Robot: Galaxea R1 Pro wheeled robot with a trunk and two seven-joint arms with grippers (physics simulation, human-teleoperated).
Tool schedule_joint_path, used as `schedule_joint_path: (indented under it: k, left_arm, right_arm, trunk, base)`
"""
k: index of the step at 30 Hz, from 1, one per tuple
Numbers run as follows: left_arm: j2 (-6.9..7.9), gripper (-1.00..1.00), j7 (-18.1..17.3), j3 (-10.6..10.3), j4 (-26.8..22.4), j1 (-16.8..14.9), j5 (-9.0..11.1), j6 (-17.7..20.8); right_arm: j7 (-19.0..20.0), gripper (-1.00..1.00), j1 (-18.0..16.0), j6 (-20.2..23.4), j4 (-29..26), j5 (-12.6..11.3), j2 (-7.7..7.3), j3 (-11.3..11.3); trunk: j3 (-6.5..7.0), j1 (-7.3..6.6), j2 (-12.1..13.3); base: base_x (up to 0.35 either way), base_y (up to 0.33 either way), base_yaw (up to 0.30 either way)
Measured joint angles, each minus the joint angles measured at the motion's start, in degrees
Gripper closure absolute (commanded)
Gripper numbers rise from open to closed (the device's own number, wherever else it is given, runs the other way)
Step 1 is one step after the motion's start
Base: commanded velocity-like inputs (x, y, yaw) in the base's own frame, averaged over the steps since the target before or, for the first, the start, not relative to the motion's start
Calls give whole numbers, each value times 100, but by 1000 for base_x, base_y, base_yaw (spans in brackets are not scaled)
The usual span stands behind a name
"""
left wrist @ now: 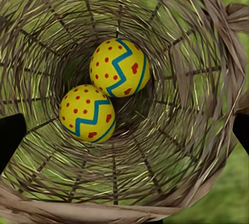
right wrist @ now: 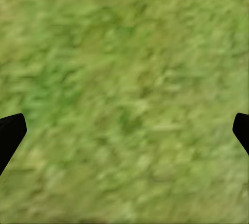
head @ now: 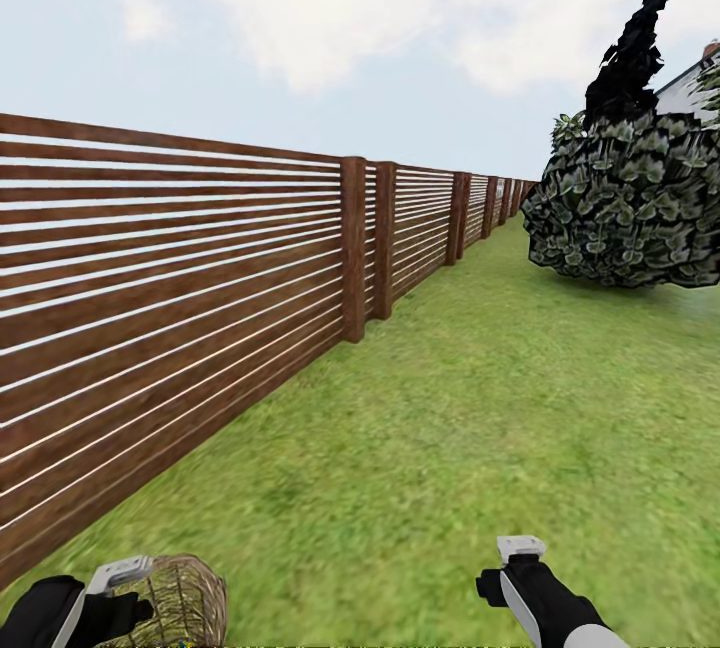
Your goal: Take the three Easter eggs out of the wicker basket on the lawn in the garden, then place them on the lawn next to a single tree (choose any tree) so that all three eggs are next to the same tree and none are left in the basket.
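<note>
Two Easter eggs (left wrist: 106, 92) inside wicker basket (left wrist: 207, 79); fence (head: 170, 268) beside lawn (head: 450, 408).

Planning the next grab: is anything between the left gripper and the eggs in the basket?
Nothing visible. The left gripper looks straight into the open wicker basket, where two Easter eggs lie uncovered at the bottom.

Two Easter eggs (left wrist: 119, 67) (left wrist: 87, 112) visible in one wicker basket (left wrist: 207, 79); a third may hide beneath.
</note>
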Motion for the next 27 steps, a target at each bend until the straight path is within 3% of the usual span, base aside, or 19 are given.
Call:
schedule_joint_path:
  k: [27]
  left_arm:
    - [13,-100,0,0,-9,-2,0,-4]
  right_arm:
    - [0,-100,0,0,0,0,-1,0]
  trunk:
    - [-485,593,-1083]
  base:
    - [0,0,0]
